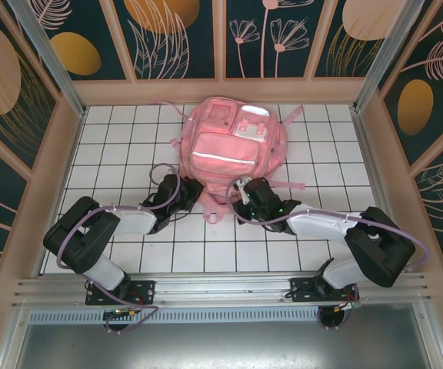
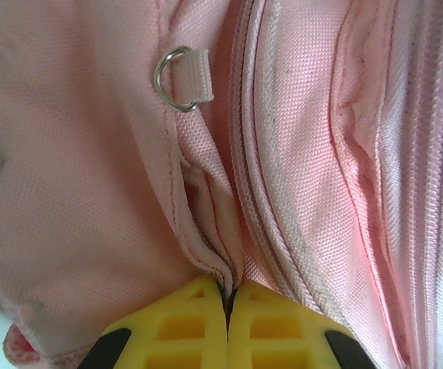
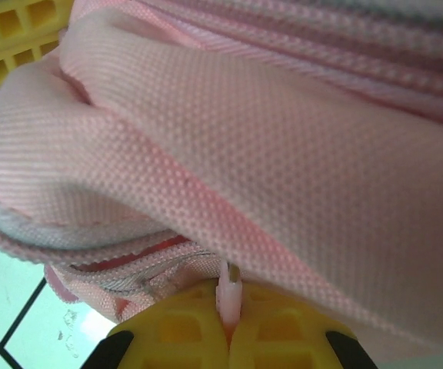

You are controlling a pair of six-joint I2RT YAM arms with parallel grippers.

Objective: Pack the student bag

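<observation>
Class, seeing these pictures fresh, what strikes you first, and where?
The big pink bag lies far-centre on the white gridded table. At its near end the left gripper is shut on a fabric fold, the right gripper on a small pale tab.

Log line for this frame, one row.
left gripper: shut on student bag seam | right gripper: shut on pink tab at bag's edge | bag: lying on table
</observation>
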